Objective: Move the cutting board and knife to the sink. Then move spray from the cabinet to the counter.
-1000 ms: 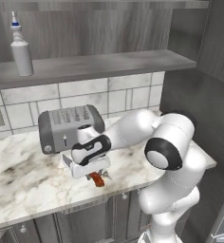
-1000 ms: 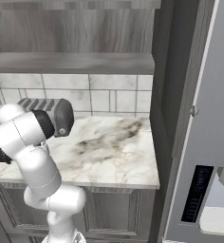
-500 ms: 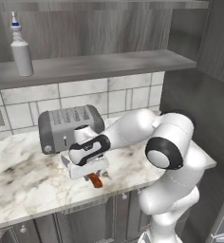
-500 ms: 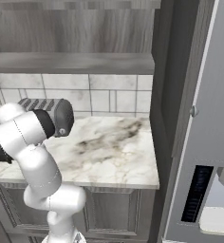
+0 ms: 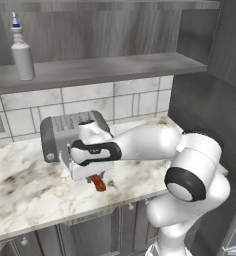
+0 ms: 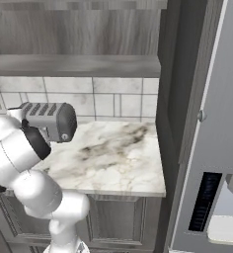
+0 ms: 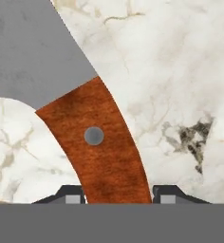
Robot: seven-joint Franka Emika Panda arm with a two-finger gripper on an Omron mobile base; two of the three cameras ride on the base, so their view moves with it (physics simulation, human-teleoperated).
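I see the claw (image 7: 117,193) low over the marble tabletop (image 5: 25,192), just in front of the toaster (image 5: 57,134). In the hand view its two dark fingertips (image 7: 69,194) stand on either side of the knife (image 7: 97,142), hard against the reddish-brown handle; I read the claw as clamped on the handle. The grey blade runs off toward the upper left of that view. In the left base view the handle end pokes out below the hand. The spray (image 5: 22,50) stands upright on the cabinet (image 5: 115,67) shelf, well apart from the arm.
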